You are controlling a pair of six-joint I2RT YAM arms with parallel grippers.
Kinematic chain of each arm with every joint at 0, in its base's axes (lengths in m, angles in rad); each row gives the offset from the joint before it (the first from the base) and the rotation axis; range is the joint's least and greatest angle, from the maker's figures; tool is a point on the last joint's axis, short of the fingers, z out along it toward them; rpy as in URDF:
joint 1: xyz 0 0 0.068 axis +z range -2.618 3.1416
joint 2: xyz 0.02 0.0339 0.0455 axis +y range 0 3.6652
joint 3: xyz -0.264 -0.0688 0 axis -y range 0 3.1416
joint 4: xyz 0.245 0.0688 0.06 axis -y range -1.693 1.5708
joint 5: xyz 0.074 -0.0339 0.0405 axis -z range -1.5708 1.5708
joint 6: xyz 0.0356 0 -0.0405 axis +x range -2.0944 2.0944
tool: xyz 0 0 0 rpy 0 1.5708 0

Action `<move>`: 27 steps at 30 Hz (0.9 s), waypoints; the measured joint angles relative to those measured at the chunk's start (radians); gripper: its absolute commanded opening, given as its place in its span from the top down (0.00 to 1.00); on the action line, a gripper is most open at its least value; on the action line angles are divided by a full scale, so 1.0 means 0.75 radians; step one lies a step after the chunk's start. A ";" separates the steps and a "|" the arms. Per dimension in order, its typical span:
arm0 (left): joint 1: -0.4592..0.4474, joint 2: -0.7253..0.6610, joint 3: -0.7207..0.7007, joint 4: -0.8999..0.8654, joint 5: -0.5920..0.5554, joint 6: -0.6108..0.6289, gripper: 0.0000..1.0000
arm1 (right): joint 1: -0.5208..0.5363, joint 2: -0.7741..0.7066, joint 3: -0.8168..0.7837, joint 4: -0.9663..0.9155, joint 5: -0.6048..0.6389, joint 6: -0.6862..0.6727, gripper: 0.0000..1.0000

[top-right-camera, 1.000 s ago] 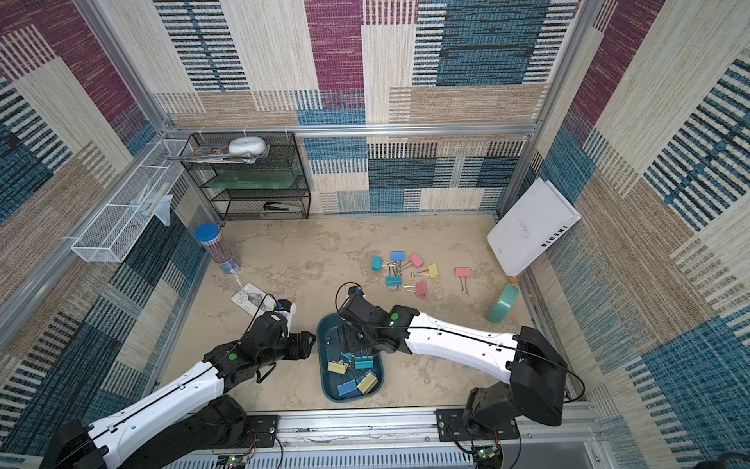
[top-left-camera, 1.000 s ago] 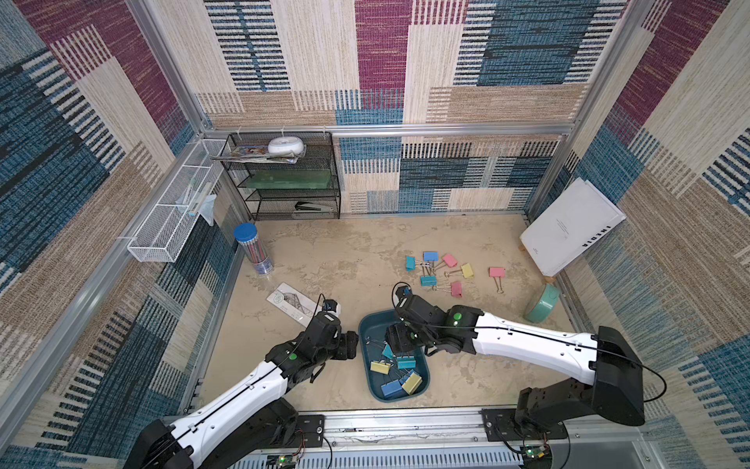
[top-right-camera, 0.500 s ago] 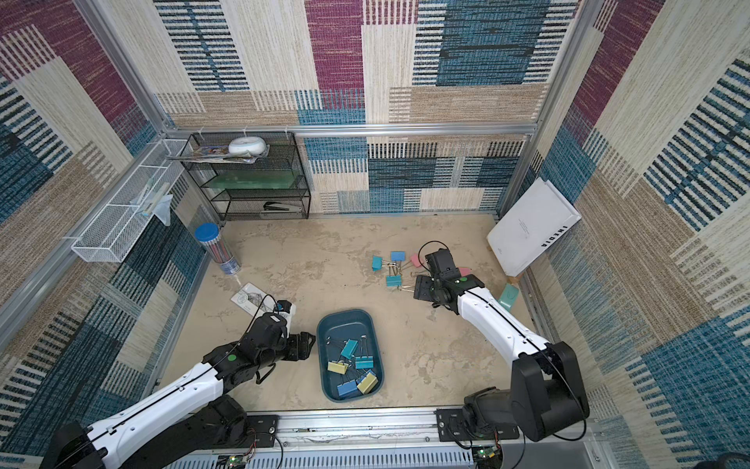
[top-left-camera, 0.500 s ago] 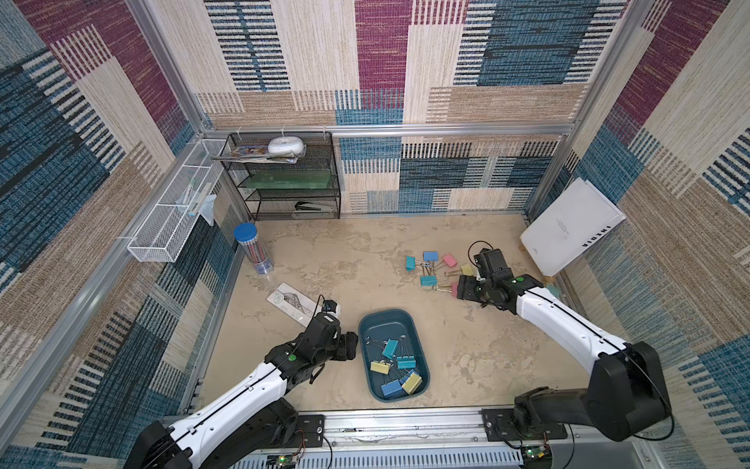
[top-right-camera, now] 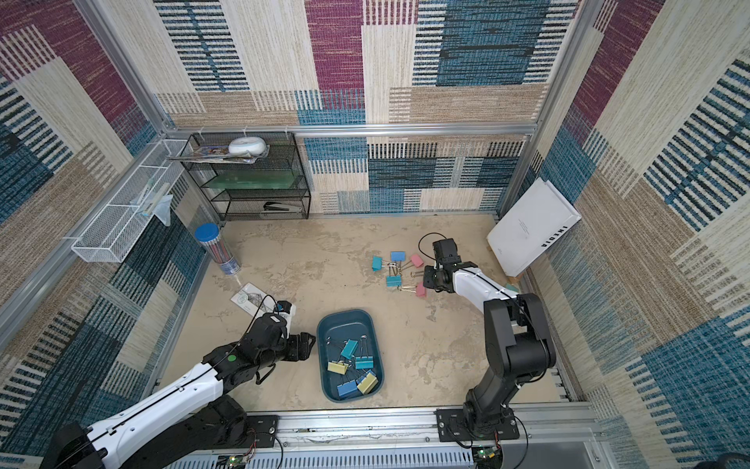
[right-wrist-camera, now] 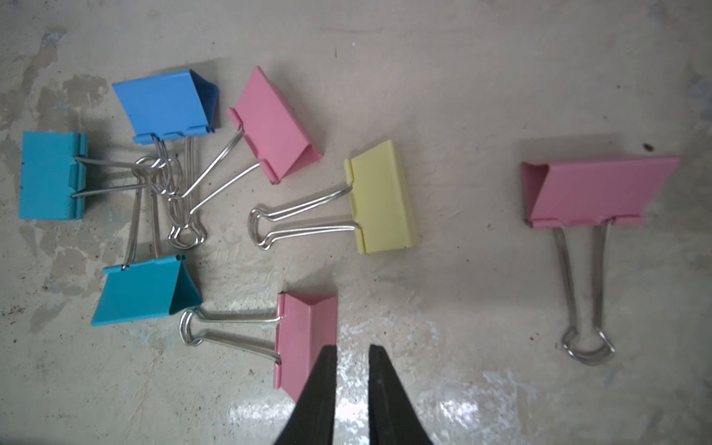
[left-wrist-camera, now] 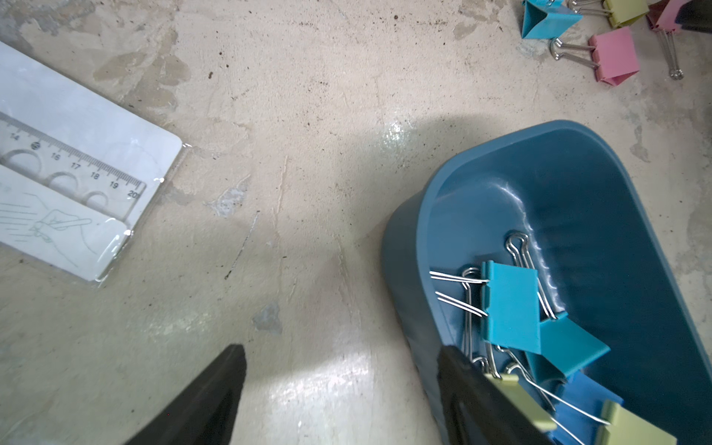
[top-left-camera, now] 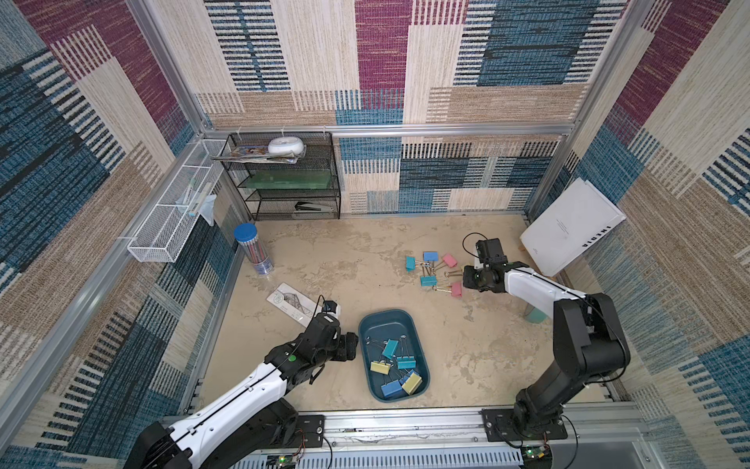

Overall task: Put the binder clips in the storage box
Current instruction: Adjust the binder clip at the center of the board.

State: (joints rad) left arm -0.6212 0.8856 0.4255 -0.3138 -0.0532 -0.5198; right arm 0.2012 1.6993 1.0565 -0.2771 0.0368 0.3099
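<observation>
The storage box (top-left-camera: 385,316), a dark teal tray, lies at the front middle in both top views (top-right-camera: 345,316), and several blue, teal and yellow binder clips (top-left-camera: 395,361) lie in it. More binder clips (top-left-camera: 430,270) are scattered on the floor at the back right. My right gripper (top-left-camera: 465,280) hovers at the right end of that scatter. Its jaws are closed to a narrow slit with nothing between them (right-wrist-camera: 350,348), just beside a pink clip (right-wrist-camera: 304,339). My left gripper (top-left-camera: 352,345) stands open at the box's left rim (left-wrist-camera: 343,348), one finger (left-wrist-camera: 462,385) in front of the box wall (left-wrist-camera: 578,185).
A packaged ruler (top-left-camera: 292,304) lies left of the box, with a pencil tube (top-left-camera: 253,253) behind it. A black mesh shelf (top-left-camera: 284,178) and a white wire basket (top-left-camera: 174,223) stand at the back left. A white book (top-left-camera: 572,227) leans at the right wall.
My right arm has swung from above the box to the loose clips at the back right, and its jaws have closed to a slit. The left arm has not moved.
</observation>
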 measured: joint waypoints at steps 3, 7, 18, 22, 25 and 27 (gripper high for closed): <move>0.000 -0.001 -0.001 0.000 0.001 0.000 0.18 | -0.010 0.071 0.044 0.011 -0.049 -0.011 0.81; 0.000 -0.006 -0.004 0.000 0.001 0.000 0.18 | -0.034 0.148 0.089 0.028 -0.096 -0.018 0.83; 0.000 -0.003 -0.004 0.002 0.001 0.000 0.18 | -0.040 0.258 0.146 0.076 -0.217 -0.040 0.86; 0.000 -0.004 -0.004 0.003 0.001 0.000 0.18 | -0.040 0.239 0.096 0.084 -0.238 -0.037 0.86; 0.000 -0.007 -0.004 0.003 0.001 0.000 0.18 | -0.038 0.180 0.036 0.078 -0.241 -0.025 0.86; 0.000 -0.007 -0.004 0.003 0.001 0.000 0.18 | -0.036 0.119 -0.019 0.075 -0.240 -0.012 0.85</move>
State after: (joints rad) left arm -0.6212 0.8803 0.4229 -0.3119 -0.0528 -0.5198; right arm 0.1741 1.7885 1.0424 -0.2207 -0.1432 0.3012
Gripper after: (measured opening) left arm 0.822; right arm 0.139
